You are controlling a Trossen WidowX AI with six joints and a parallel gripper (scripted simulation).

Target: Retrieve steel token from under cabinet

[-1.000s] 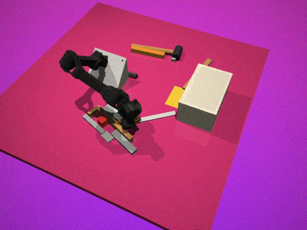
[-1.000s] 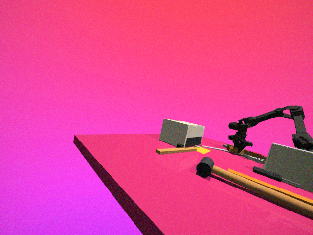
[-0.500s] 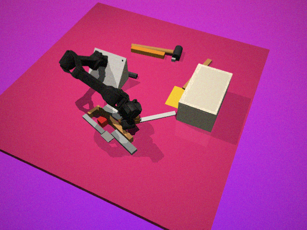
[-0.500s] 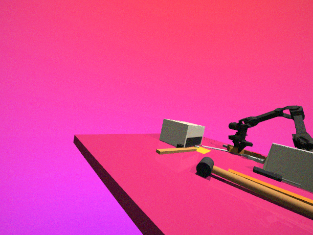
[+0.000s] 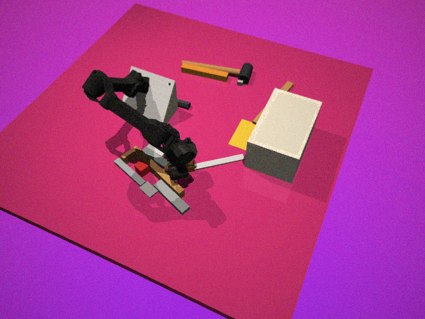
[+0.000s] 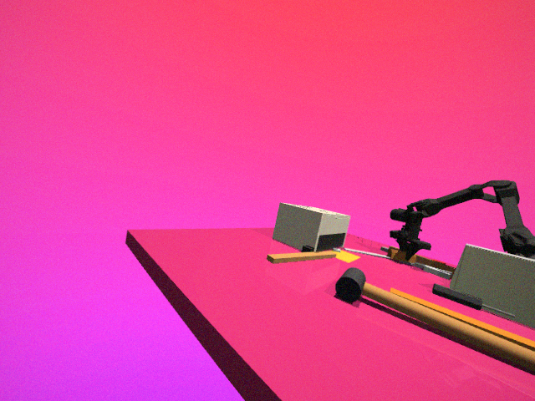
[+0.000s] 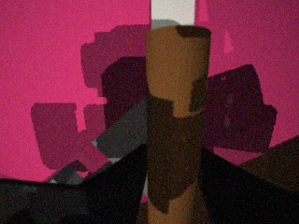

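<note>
The cabinet (image 5: 285, 123) (image 6: 298, 226) is a pale box with a dark low opening (image 6: 332, 241) on its front. The yellow marked area (image 5: 241, 134) (image 6: 348, 256) lies in front of it, partly hidden in the top view. I cannot make out the steel token in any view. My gripper (image 5: 178, 174) (image 6: 406, 260) (image 7: 170, 150) is shut on the round wooden handle (image 7: 177, 61) of a long flat tool, low over the table. The tool's pale blade (image 5: 219, 161) (image 6: 367, 252) (image 7: 173, 9) points at the cabinet; its far end is near the front corner. Whether it touches is unclear.
Grey bars (image 5: 171, 197), a grey plate (image 5: 148, 189), a red block (image 5: 141, 168) and wooden pieces lie beside my gripper. A wooden bar (image 5: 289, 86) (image 6: 302, 256) lies by the cabinet. A mallet (image 5: 246, 72) (image 6: 350, 285), orange bar (image 5: 206, 73) and grey wedge (image 5: 159, 90) (image 6: 492, 276) stand farther off.
</note>
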